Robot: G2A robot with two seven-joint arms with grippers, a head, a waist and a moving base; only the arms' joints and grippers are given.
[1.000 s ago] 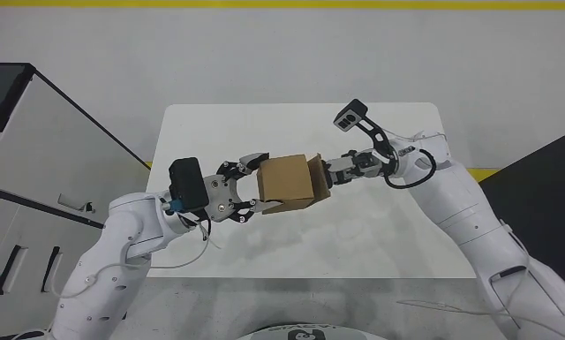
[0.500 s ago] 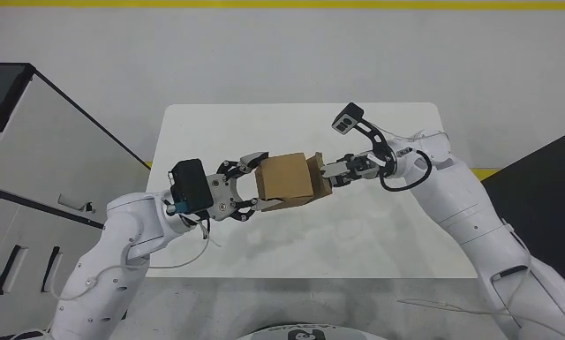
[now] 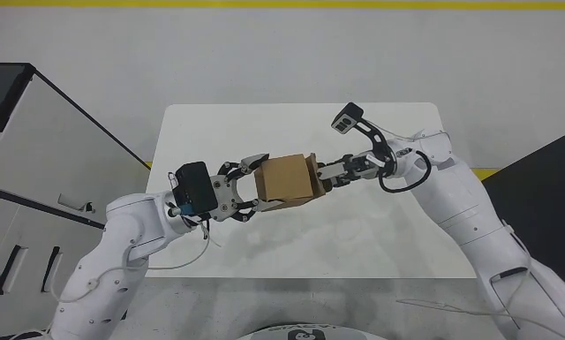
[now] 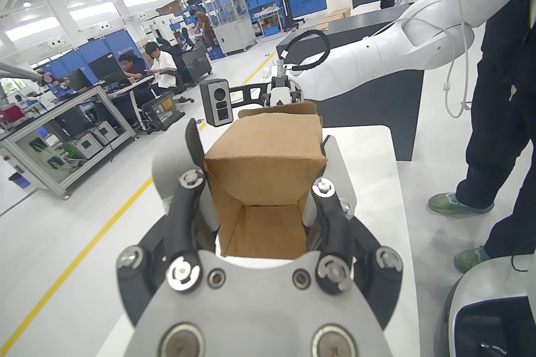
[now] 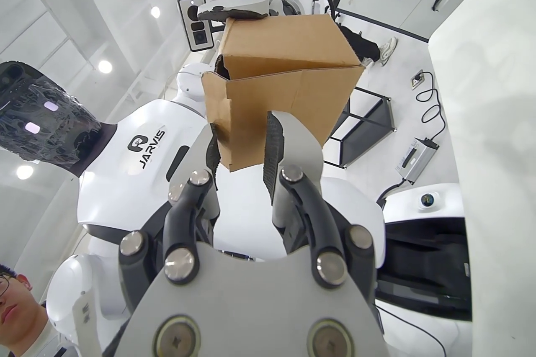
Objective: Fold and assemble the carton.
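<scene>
A brown carton [image 3: 284, 179] hangs above the white table [image 3: 265, 128], held between both arms. My left gripper [image 3: 256, 183] has one end of it. In the left wrist view the left gripper [image 4: 261, 137] is shut on the carton [image 4: 272, 124], a finger on each side wall, with the open end facing the palm. At the opposite end, my right gripper [image 3: 322, 176] meets a side flap. In the right wrist view the right gripper [image 5: 245, 149] is part open around that flap [image 5: 251, 116], one finger behind the cardboard and one in front. The carton body [image 5: 289, 49] extends beyond.
The carton is lifted off the table, and the tabletop around and below it is bare. A dark framed panel [image 3: 53, 137] stands off the table's left side. A yellow floor line [image 3: 282, 3] runs behind the table.
The right gripper has moved left, folding the end flap closer against the carton. The carton and the left gripper have shifted slightly left.
</scene>
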